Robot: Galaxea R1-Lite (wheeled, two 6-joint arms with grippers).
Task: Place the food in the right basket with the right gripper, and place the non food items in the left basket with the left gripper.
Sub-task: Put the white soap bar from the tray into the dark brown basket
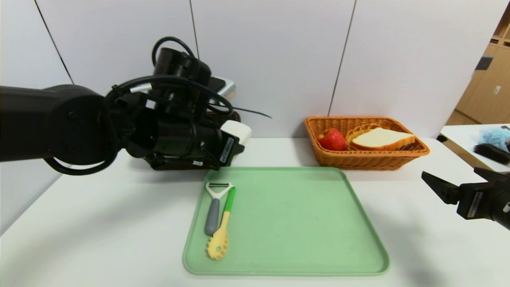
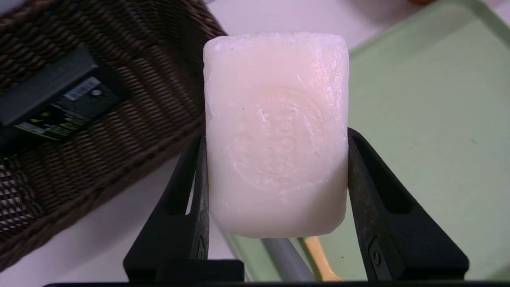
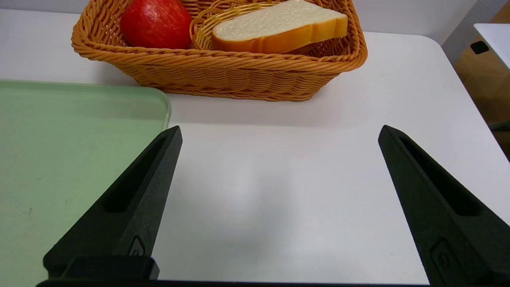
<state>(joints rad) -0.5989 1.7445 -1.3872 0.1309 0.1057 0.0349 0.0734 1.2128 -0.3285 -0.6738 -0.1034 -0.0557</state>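
My left gripper (image 1: 235, 141) is shut on a white bar of soap (image 2: 275, 131), held in the air over the tray's far left corner, beside the dark brown left basket (image 2: 79, 119), which my arm mostly hides in the head view. A grey-handled peeler (image 1: 214, 207) and a green and yellow pasta spoon (image 1: 222, 231) lie on the green tray (image 1: 303, 223). The orange right basket (image 1: 366, 157) holds a red apple (image 1: 332, 139) and a slice of bread (image 1: 382, 138). My right gripper (image 1: 450, 184) is open and empty above the table, right of the tray.
A black box lies in the dark basket. A white wall stands close behind the baskets. A side table with a blue fuzzy thing (image 1: 494, 135) and a black brush (image 1: 492, 153) is at the far right.
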